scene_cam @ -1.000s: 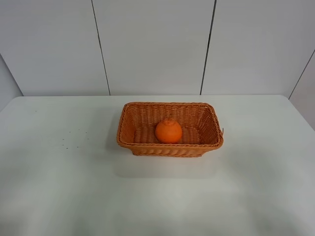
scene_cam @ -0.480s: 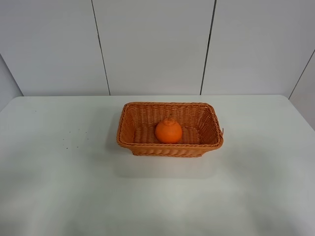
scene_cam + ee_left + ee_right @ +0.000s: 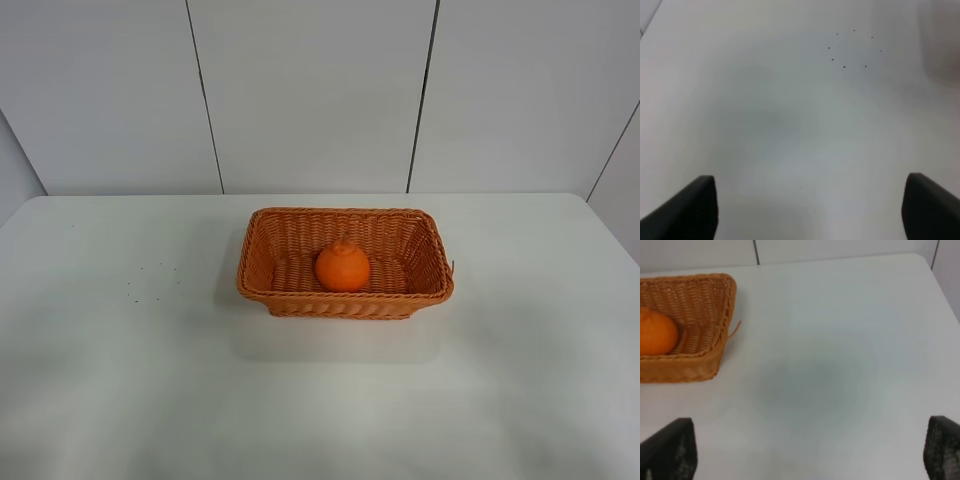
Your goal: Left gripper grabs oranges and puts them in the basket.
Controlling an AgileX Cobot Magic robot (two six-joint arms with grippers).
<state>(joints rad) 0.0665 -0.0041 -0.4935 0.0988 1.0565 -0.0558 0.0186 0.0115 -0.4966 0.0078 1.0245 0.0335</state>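
The orange [image 3: 342, 267] sits inside the wicker basket [image 3: 270, 235] in the middle of the white table; both also show in the right wrist view, the orange [image 3: 656, 334] and the basket [image 3: 710, 305]. Neither arm shows in the exterior high view. My left gripper [image 3: 810, 210] is open and empty over bare table, its two black fingertips [image 3: 687, 210] wide apart. My right gripper [image 3: 810, 452] is open and empty, its fingertips [image 3: 670, 450] wide apart over the table to the right of the basket.
Several small dark specks [image 3: 150, 280] mark the table left of the basket, also in the left wrist view [image 3: 850, 50]. White wall panels [image 3: 310, 90] stand behind the table's far edge.
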